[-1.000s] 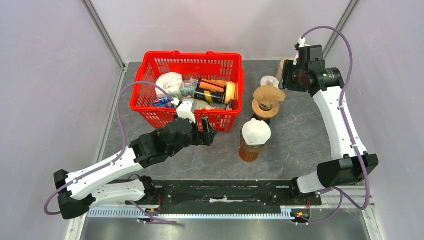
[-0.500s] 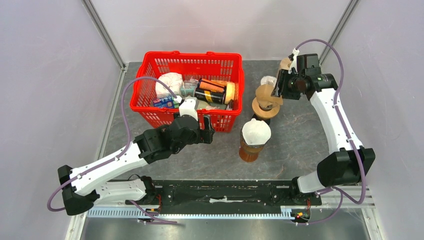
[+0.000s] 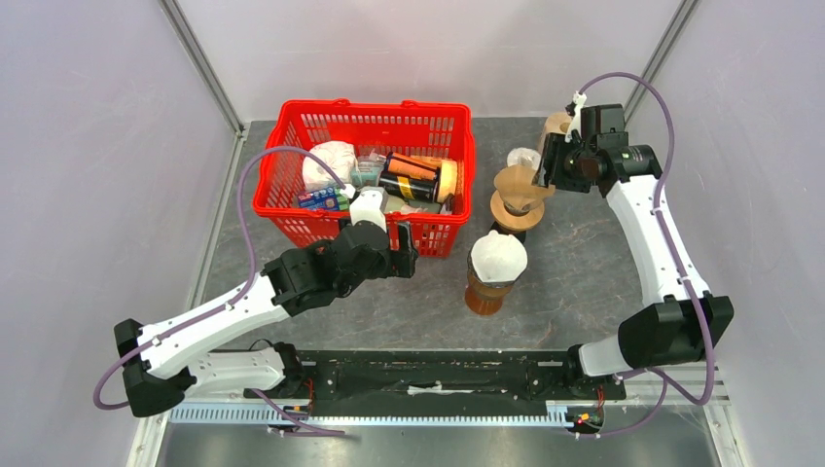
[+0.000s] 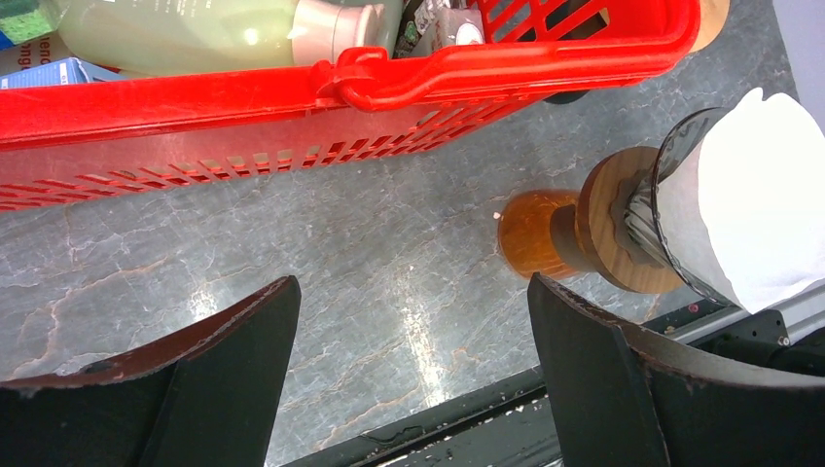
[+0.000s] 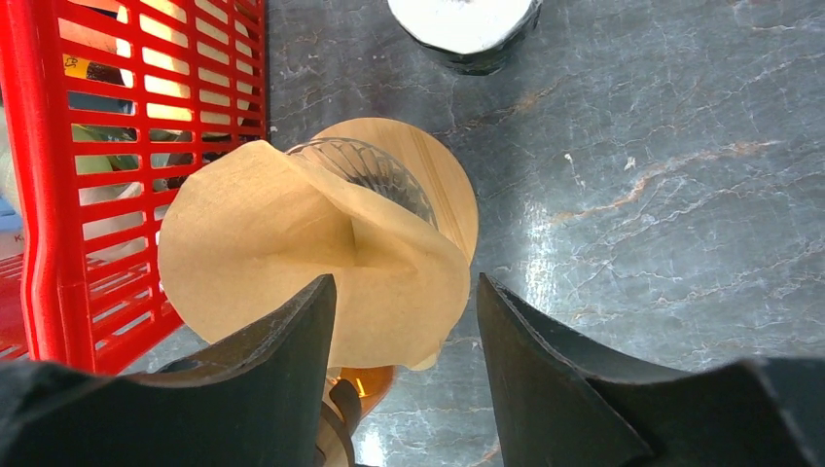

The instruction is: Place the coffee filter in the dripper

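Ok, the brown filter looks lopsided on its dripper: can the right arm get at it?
Probably yes: the right end effector hangs open right at the brown filter, nothing between them; the red basket stands clear to the side.

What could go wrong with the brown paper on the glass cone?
1. The brown filter sits lopsided on the dripper and hangs over toward the red basket, so it might slide off.
2. The right gripper has its open jaws on either side of the filter's edge. Backing away could catch the paper and drag it out.
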